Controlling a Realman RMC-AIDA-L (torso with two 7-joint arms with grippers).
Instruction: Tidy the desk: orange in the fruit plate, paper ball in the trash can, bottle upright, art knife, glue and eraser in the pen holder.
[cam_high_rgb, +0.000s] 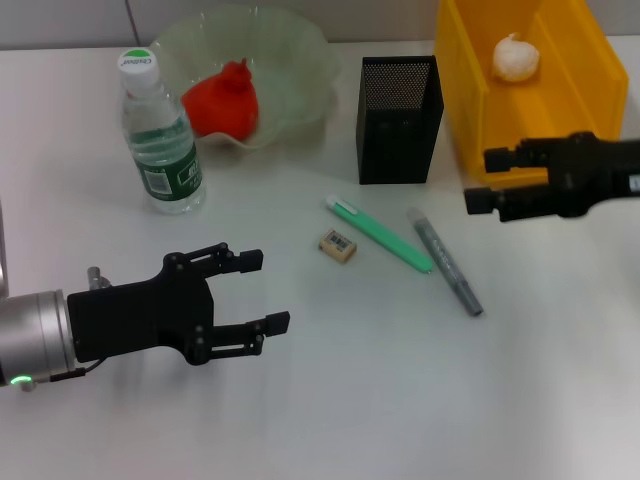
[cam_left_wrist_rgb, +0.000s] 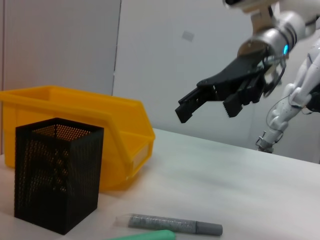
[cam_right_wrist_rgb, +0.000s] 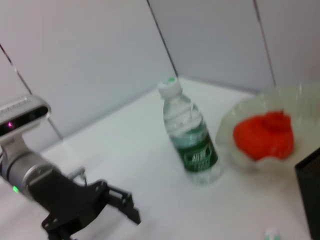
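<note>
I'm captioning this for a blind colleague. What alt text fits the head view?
Two open black grippers, left gripper and right gripper, hover over a white desk where a beige eraser, green art knife and grey glue stick lie before an empty black mesh pen holder.

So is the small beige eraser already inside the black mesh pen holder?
No, the beige eraser lies on the white table beside the green art knife, apart from the black mesh pen holder.
</note>
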